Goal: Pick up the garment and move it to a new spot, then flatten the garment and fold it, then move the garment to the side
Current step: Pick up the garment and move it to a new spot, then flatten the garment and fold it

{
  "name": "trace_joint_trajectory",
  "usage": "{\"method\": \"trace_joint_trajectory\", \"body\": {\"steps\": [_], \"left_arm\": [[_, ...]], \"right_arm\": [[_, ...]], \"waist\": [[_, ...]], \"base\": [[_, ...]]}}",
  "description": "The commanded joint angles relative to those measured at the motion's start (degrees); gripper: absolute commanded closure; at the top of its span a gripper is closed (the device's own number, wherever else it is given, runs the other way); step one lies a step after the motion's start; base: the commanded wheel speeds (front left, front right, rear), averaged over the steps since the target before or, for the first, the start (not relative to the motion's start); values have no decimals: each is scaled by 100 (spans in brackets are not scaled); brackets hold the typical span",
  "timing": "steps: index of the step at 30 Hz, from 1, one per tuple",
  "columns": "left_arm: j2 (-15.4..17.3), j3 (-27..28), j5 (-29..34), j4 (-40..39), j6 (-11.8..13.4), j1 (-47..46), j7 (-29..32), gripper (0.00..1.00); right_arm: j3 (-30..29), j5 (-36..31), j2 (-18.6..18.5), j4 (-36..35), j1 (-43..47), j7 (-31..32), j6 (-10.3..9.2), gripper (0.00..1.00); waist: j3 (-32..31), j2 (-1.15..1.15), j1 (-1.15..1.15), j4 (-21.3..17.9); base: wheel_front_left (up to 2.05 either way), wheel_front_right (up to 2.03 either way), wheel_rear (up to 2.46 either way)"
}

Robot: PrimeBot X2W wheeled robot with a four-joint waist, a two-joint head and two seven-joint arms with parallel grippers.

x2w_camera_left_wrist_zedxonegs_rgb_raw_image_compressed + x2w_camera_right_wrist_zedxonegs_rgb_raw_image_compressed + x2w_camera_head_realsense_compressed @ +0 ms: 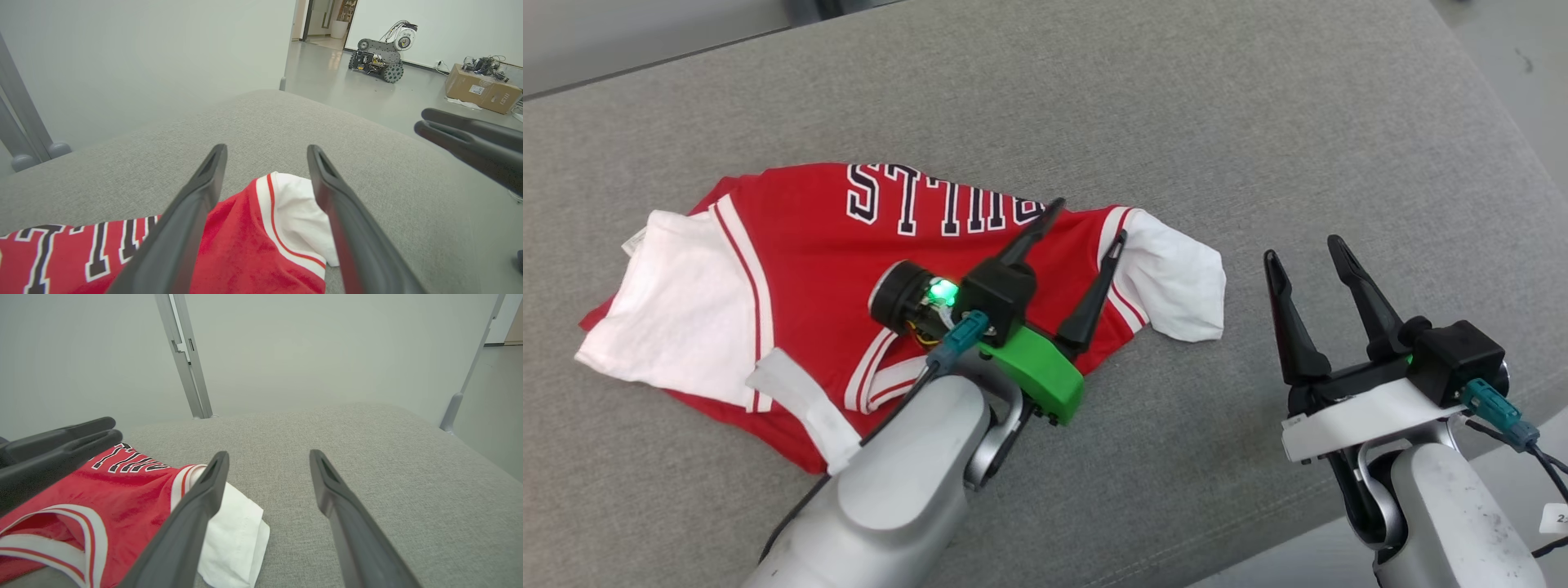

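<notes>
Head view: the red garment (800,245) lies left of centre on the grey cushion (1258,122), left claw (1086,222) wide and empty over it, right claw (1303,251) wide at lower right; left wrist view: garment at bottom centre; right wrist view: garment at lower left.

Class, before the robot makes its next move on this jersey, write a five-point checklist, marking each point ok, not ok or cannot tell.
1. Left end effector open, holding nothing: ok.
2. Right end effector open, over bare grey cushion: ok.
3. Jersey lying flat: not ok, bunched and overlapped at the robot's left.
4. Jersey away from the cushion's edges: ok.
5. Left end effector clear of the jersey's surface: cannot tell.
</notes>
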Motion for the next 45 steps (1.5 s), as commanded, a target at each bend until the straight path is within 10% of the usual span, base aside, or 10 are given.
{"method": "trace_joint_trajectory", "body": {"steps": [1,15,45], "left_arm": [[147,136,-33,-50,107,98,-58,0],[1238,2255,-211,-1252,970,1882,-109,0],[1275,3179,470,-1825,454,3713,-110,0]], "right_arm": [[-2,-22,-30,-15,73,26,-4,0],[-113,-101,-152,-228,487,377,-5,0],[-272,-171,-69,-510,1338,841,-5,0]], "waist": [[-476,0,0,559],[-1141,0,0,1492],[-1823,0,0,1359]], "base": [[0,0,0],[0,0,0],[0,0,0]]}}
